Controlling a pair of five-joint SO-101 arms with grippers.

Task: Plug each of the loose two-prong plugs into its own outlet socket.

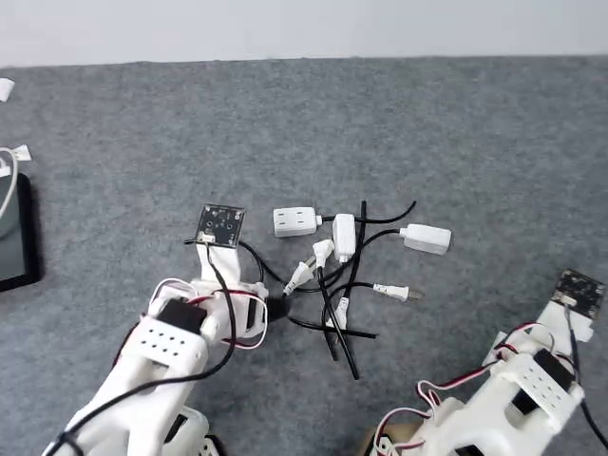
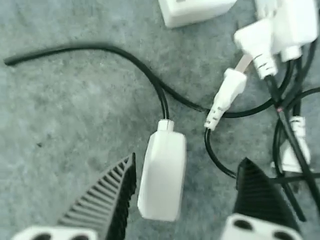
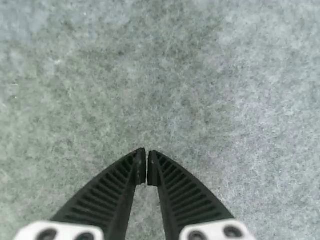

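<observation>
White rectangular plastic outlet socket block (image 2: 162,175) on black cord (image 2: 160,92) lies on grey felt surface (image 2: 60,125), between left gripper (image 2: 189,162) jaws spread wide, gripping nothing. Loose white two-prong plug (image 2: 225,97) lies near block. Right gripper (image 3: 146,167), well apart from block, is closed and empty over bare surface.

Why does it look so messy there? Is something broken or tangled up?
The black cords are tangled, crossing over each other in the middle of the grey table. The white plugs and sockets lie scattered at different angles. Nothing looks broken.
</observation>
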